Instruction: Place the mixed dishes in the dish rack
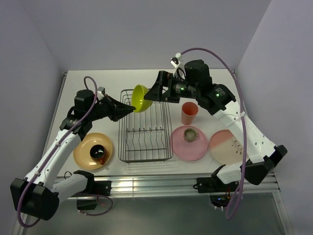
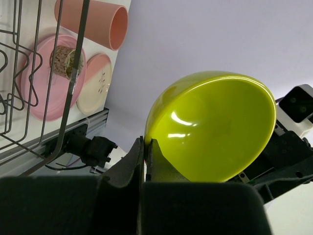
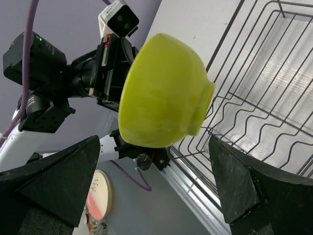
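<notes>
While my left gripper (image 2: 145, 147) pinches the lime-green bowl (image 1: 141, 98) by its rim over the dish rack's (image 1: 120, 128) far edge, my right gripper (image 1: 154, 93) is wide open just to the bowl's right.

1. A white table (image 1: 112, 81) fills the middle of the overhead view, its top matte and pale (a shade brighter than the walls around it).
2. A back wall (image 1: 146, 29), plain lavender-grey, rises from the table's far edge.
3. A left wall (image 1: 24, 73) and a right wall (image 1: 286, 73) of the same colour stand at either side and meet the back wall at the corners.
4. An aluminium rail (image 1: 146, 183) runs along the table's near edge, slotted lengthwise and catching bright glints of light.
5. Below the rail lies a flat grey surface (image 1: 161, 215), smooth and dull.
6. From the left wrist, the rail crosses the lower left at a slant, with lavender wall behind it.
</notes>
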